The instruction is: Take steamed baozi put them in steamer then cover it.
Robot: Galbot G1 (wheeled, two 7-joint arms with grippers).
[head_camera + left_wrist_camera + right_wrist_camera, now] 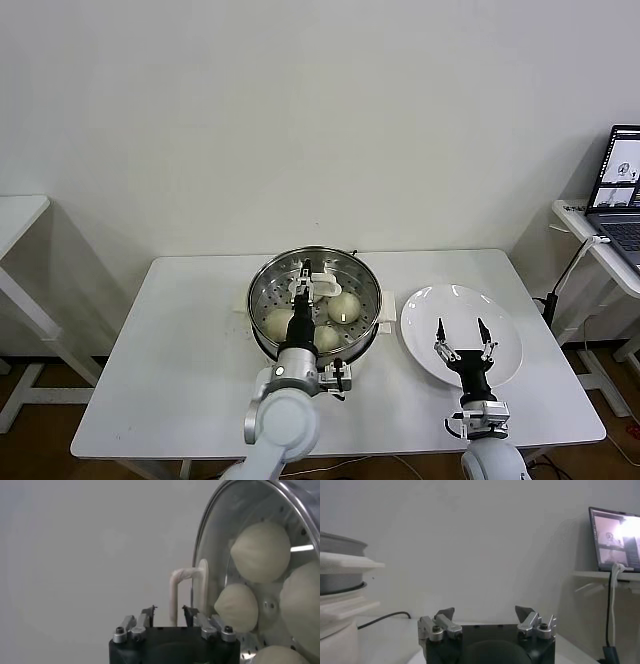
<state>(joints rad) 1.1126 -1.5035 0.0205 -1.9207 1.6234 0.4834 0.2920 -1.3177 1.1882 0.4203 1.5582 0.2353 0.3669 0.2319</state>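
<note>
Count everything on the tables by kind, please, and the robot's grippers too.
Buns: 4, all inside the steamer
Steamer: 1
Glass lid: 1, over the steamer
Plate: 1
Laptop: 1, on the side table
Grippers: 2, left gripper at the lid's handle, right gripper above the plate
Total: 10

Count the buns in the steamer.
4 buns, all inside the steamer under the glass lid: first, second, third, fourth partly cut off.
</note>
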